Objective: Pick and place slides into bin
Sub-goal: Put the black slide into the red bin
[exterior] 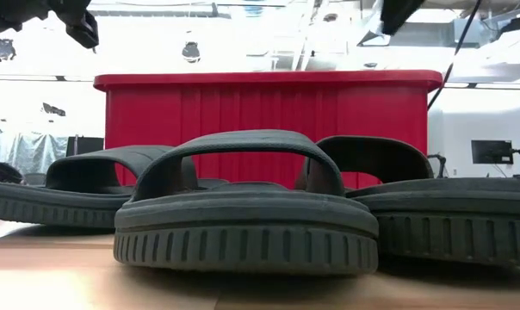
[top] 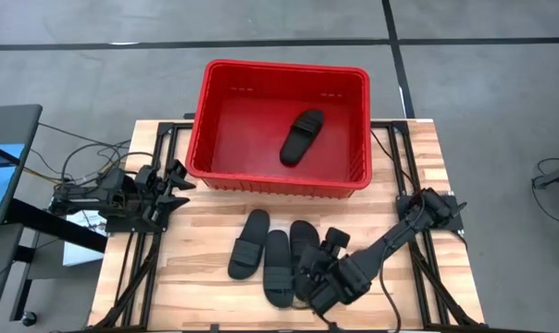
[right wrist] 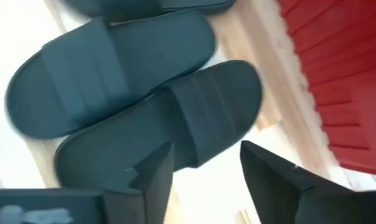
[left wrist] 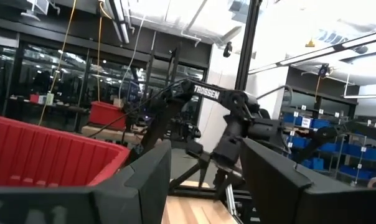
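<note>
The bin (top: 278, 180) is a large red plastic tub with ribbed walls and a rolled rim, standing at the counter's far edge. One black slide (top: 303, 136) lies inside it, sole down, angled across the floor toward the right wall. Three more black slides (top: 278, 265) with wide ribbed straps lie upright on the counter just in front of the bin, side by side and touching.
</note>
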Robot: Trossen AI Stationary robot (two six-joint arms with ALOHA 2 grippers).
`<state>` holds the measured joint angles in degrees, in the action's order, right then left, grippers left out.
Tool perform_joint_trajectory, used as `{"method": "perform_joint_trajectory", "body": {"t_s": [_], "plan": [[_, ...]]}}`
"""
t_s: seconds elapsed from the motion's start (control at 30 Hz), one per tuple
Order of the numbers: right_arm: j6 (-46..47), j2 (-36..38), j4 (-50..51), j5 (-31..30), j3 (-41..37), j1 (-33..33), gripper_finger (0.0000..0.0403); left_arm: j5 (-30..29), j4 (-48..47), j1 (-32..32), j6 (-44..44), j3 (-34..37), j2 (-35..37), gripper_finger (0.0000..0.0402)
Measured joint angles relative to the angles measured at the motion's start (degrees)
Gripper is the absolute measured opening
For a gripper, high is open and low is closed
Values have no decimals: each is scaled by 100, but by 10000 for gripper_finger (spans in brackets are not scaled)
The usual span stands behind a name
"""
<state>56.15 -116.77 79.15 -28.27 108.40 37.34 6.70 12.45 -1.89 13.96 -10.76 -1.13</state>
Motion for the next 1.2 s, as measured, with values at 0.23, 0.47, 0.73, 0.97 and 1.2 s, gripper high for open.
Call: {"method": "perform_joint_trajectory", "body": {"t_s": [0.23,0.47,0.73,0.97,1.2], "plan": [[-373,-310,-40,-13,5,40,230,-131,-15,0,-211,0,-4,183],[-684,-907,-111,15,0,-52,225,-155,-36,0,-218,0,0,183],[-883,-1275,-179,-6,5,-290,197,-155,-55,0,-193,0,0,183],[-944,-1439,-193,163,18,-544,121,-153,-59,0,-89,0,0,183],[-765,-1140,56,572,18,-683,13,-153,-249,0,-73,2,1,183]]}}
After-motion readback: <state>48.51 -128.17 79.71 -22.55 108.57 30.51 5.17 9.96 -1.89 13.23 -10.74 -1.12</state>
